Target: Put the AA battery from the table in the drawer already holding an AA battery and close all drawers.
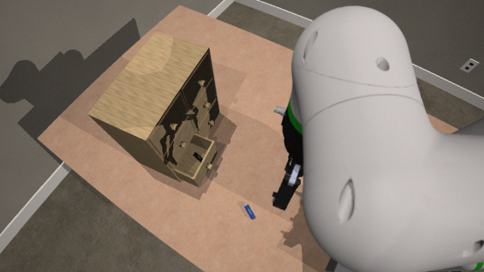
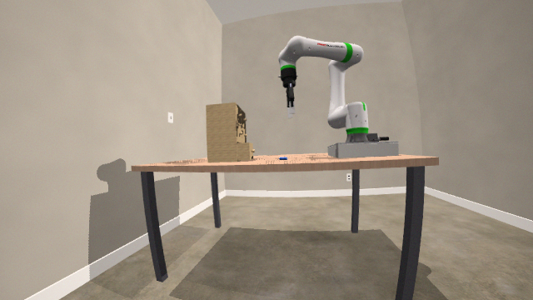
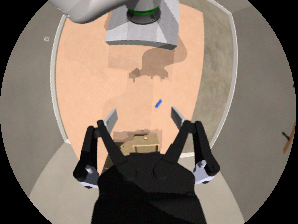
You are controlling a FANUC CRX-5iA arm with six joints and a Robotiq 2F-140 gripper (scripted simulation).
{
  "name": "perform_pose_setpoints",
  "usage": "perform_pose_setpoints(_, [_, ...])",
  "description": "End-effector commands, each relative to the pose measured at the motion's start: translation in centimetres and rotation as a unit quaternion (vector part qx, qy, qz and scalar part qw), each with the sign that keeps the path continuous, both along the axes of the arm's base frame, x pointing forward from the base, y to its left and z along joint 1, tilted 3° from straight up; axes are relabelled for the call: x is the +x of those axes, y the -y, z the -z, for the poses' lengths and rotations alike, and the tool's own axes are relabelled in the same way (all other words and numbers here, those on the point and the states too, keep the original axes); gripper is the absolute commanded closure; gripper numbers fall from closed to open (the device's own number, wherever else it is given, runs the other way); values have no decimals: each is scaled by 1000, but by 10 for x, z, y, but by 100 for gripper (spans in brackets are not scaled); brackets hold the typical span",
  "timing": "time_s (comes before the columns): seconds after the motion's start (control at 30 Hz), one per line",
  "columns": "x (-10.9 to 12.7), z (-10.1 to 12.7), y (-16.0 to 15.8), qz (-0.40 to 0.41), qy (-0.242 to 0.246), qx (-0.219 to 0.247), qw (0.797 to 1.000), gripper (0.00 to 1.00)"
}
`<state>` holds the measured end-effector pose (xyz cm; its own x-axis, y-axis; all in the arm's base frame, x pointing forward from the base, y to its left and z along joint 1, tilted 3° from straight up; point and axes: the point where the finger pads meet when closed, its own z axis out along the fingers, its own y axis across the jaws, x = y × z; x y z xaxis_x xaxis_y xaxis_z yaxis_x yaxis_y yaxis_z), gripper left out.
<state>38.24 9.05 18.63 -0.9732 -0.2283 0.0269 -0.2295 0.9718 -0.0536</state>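
Observation:
The small wooden chest [image 1: 155, 102] stands on the table, with several knobbed drawers on its front. Its bottom drawer nearest the camera is pulled partly out, and a dark battery [image 1: 197, 155] lies inside it. A blue AA battery [image 1: 249, 211] lies flat on the table in front of the chest; it also shows in the exterior view [image 2: 283, 158] and the wrist view [image 3: 158, 104]. My gripper [image 3: 143, 112] [image 2: 291, 109] is open and empty, pointing straight down high above the table, between the chest and the robot base. The big white arm link hides most of it in the top view.
The robot base [image 2: 362, 147] sits on a grey block at the table's far end. The table edge runs close behind the chest. A wooden tabletop stretches between the chest and the base.

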Motion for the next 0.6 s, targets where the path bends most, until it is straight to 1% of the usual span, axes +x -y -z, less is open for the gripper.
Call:
perform_pose_setpoints(0.0, [0,0,0,0,0,0,1000,0])
perform_pose_setpoints(0.37, [0,-1,0,0,0,0,1000,0])
perform_pose_setpoints(0.47, [0,-7,0,0,0,0,1000,0])
perform_pose_setpoints(0.57, [0,-21,-1,0,0,0,1000,0])
